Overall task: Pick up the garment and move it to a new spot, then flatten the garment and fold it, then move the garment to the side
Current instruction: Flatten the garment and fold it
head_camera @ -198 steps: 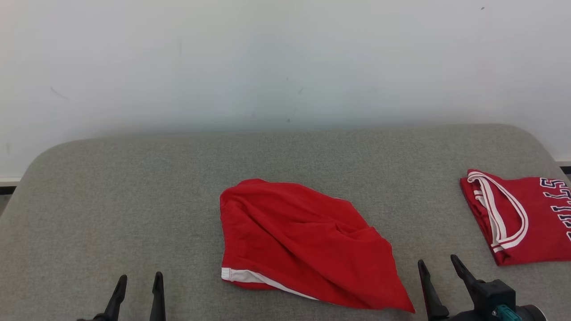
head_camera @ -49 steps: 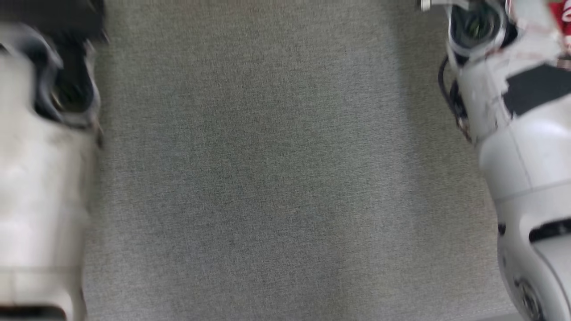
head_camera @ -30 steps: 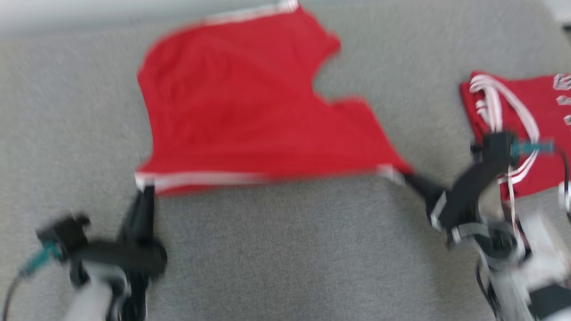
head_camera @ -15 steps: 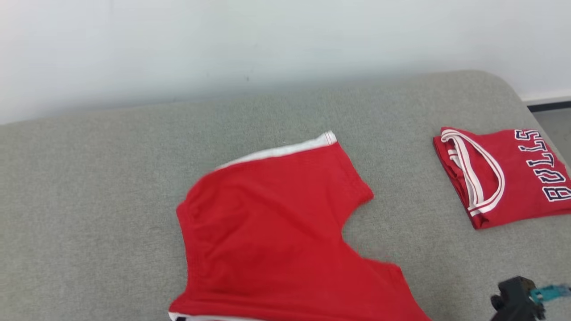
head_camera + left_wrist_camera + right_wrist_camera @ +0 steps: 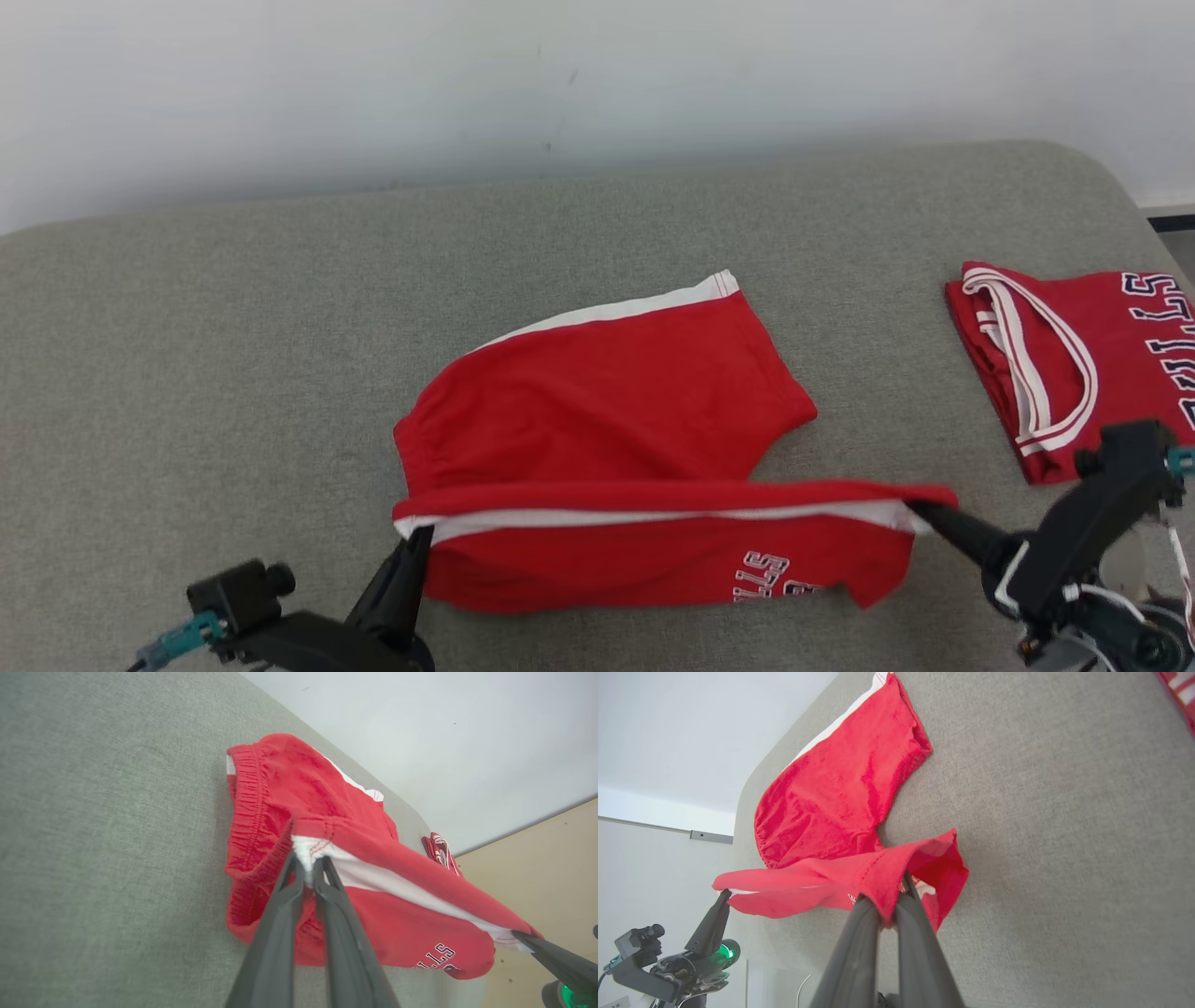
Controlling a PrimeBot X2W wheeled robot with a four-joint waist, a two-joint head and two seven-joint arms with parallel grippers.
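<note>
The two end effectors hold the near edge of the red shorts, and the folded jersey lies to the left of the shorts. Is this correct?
Not quite: the head view shows the folded jersey to the right of the red shorts. The left end effector and the right end effector do hold the shorts' near edge.

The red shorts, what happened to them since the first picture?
They were a crumpled heap that nothing held. Now the left gripper and the right gripper have their jaws shut on the near edge of the shorts. They are lifting that edge and stretching it taut between them, and the rest lies spread out. The folded jersey stayed at the right on the grey cushion.
</note>
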